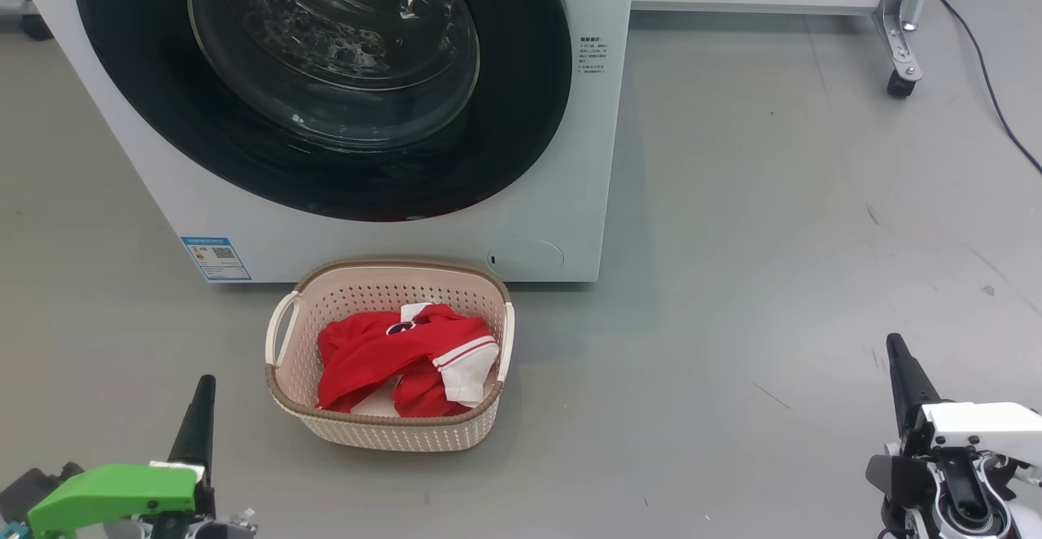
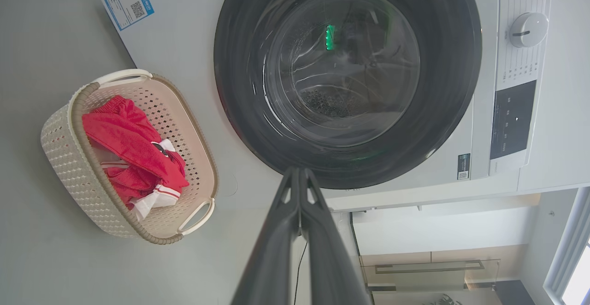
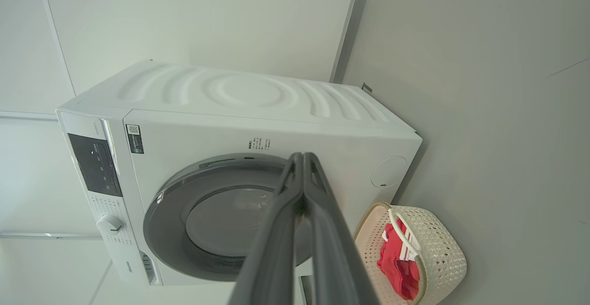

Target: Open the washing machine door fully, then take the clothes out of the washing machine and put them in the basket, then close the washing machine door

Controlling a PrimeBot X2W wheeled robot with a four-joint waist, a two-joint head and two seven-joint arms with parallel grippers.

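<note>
Sitting flush against the front of the washing machine (image 1: pixel 570 156), the washing machine door (image 1: pixel 326 59) is closed. Its glossy black ring frames the clear bulging window, and the speckled metal drum shows through the glass. In the right wrist view the door lies flat on the white front with no gap at its edge.

Just in front of the machine, the basket (image 1: pixel 391 435) stands upright on the grey floor (image 1: pixel 773 278), below the lower right of the door and right of the blue sticker (image 1: pixel 216 258). I cannot tell whether its back rim touches the machine. The clothes (image 1: pixel 383 352) lie bunched inside it, red with a white striped cuff folded over on top.

The left hand (image 1: pixel 205 384) hangs low at the left, well apart from the basket. Its two dark fingers are pressed together with nothing between them, as the left wrist view confirms. The right hand (image 1: pixel 895 345) hovers over bare floor far to the right. Its fingers are likewise together and empty, and in its own wrist view they point towards the door.
</note>
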